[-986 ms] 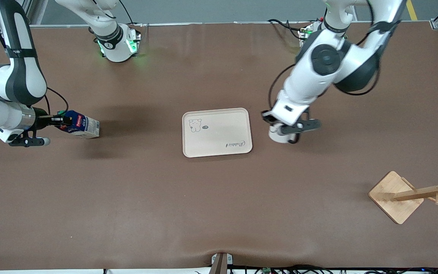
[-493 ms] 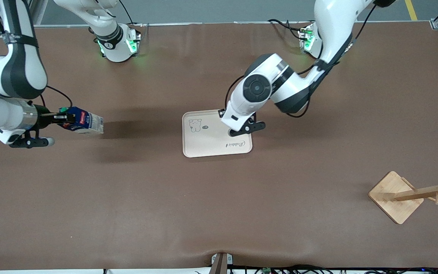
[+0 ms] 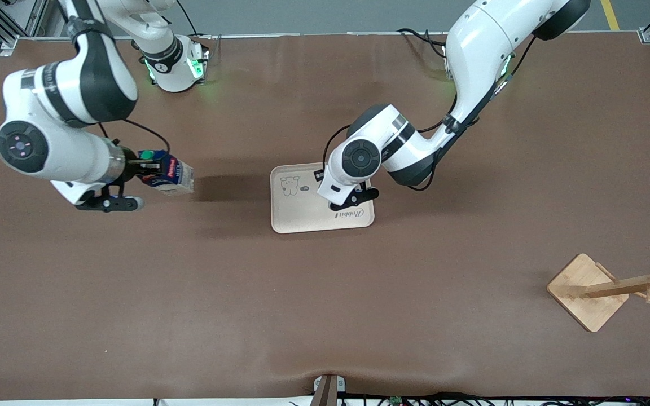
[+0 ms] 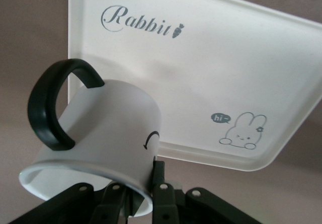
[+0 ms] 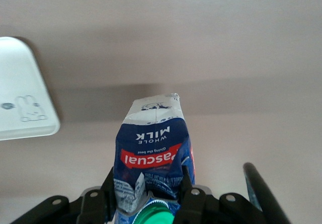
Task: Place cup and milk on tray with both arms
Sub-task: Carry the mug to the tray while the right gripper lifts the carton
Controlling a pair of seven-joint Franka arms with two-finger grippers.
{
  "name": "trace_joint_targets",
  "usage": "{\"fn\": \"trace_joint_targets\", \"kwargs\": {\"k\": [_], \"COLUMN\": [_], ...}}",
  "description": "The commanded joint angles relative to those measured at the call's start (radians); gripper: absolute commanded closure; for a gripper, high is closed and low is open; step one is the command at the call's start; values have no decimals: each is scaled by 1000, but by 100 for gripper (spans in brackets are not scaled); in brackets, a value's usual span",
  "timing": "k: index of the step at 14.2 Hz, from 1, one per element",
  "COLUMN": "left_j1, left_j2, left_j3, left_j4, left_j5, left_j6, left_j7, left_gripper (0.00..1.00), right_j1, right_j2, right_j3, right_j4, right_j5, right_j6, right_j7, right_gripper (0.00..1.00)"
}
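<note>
The left gripper (image 3: 341,198) hung over the tray (image 3: 302,217), at its end toward the left arm, fingers clamped on the rim of the cup (image 4: 95,141), which tilted with its black handle uppermost. The tray itself lay bare, showing a rabbit drawing and "Rabbit" script. The right gripper (image 3: 143,167) held the milk (image 3: 170,176) above the table (image 3: 325,293) toward the right arm's end, pinching its top beside the green cap.
</note>
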Motion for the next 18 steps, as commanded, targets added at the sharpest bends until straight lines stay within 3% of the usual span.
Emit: {"fn": "trace_joint_targets", "kwargs": {"k": [1, 4, 5, 6, 7, 11, 15, 18], "left_j1": [-7, 1, 3, -2, -5, 18, 117, 180], "left_j2": [51, 89, 94, 94, 87, 16, -151, -245], "left_j3": [0, 0, 8, 26, 32, 34, 48, 48], "left_j4": [35, 32, 32, 34, 37, 51, 69, 69], "left_j5": [21, 21, 21, 22, 22, 25, 50, 192], "left_j6": [-27, -26, -26, -27, -26, -27, -61, -107], "left_j7": [-21, -20, -20, -18, -17, -20, -9, -9], "left_gripper": [100, 100, 93, 37, 0, 0, 0, 0], "right_j1": [-10, -7, -7, -4, 4, 77, 157, 191], "right_j2": [29, 73, 98, 121, 133, 182, 259, 300], "right_j3": [75, 169, 206, 236, 262, 270, 270, 268], "right_j4": [61, 139, 167, 188, 192, 192, 192, 192], "right_j5": [57, 84, 84, 81, 72, 73, 67, 38], "right_j6": [-12, -10, -7, 5, 29, 130, 281, 342], "right_j7": [105, 274, 341, 410, 467, 573, 641, 642], "right_gripper": [78, 78, 78, 77, 77, 75, 74, 72]}}
